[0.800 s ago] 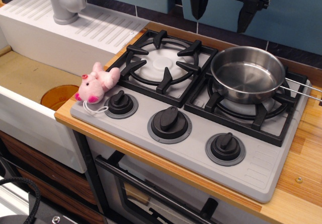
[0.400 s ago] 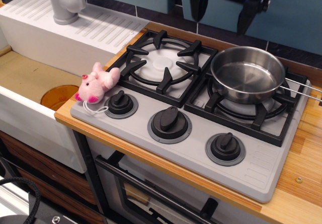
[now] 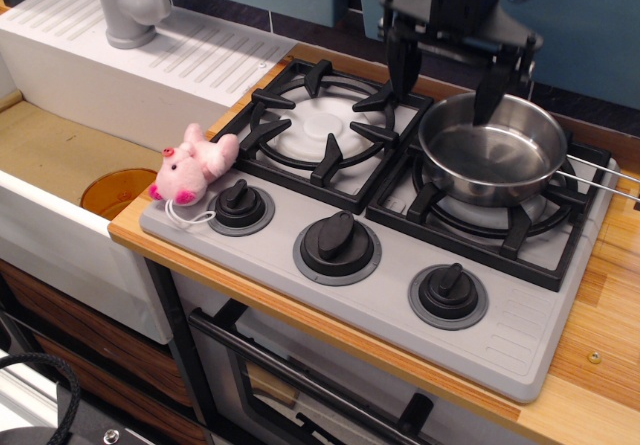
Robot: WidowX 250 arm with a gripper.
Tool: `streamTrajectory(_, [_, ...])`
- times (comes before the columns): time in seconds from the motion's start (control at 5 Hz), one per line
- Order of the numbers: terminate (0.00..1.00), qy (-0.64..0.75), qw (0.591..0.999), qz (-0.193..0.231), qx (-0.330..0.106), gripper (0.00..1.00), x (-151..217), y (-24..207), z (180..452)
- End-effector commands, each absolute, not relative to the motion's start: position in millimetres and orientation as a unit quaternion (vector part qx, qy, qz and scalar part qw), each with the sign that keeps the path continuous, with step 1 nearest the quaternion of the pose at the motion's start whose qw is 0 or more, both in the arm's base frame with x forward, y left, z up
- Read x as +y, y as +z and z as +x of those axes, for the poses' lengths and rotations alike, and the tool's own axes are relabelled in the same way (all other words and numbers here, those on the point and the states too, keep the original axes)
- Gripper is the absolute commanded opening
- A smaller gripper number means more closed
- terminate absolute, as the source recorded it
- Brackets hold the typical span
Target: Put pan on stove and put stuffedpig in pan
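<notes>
The gripper (image 3: pixel 447 77) has come down from the top edge of the view within the last second and now hangs low over the back of the stove (image 3: pixel 500 335), its two dark fingers spread wide and holding nothing, one hanging over the gap between the two burners and the other over the far rim of the pan (image 3: pixel 492 148). The pan itself sits where it sat a moment ago, upright on the right-hand burner grate with its thin wire handle reaching off toward the right edge of the counter, so the first half of the job looks finished. The pig (image 3: pixel 193 162) has not moved either (it lies on its side at the stove's left front corner, just beside the leftmost knob (image 3: pixel 240 205), its white string loop trailing onto the grey panel), well apart from both pan and gripper. The descent over the pan rather than the toy is the odd note: whether the arm means to nudge the pan or is simply passing through on its way left cannot be told from this view. What remains, on this evidence, is the whole second step, a move across the left burner (image 3: pixel 322 125) to pick up the pig and carry it back to the empty pan.
</notes>
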State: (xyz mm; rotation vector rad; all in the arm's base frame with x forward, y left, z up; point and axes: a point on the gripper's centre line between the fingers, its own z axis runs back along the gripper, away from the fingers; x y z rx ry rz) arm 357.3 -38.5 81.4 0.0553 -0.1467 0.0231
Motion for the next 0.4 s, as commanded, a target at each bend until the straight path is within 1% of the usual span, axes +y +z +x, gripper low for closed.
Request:
streamTrajectory(0.0, [0.0, 0.003, 0.993, 0.018, -0.12, 1.0, -32.9, 73.3, 365.9])
streamTrajectory(0.2, [0.0, 0.003, 0.992, 0.018, -0.123, 1.0, -32.5, 69.0, 361.3])
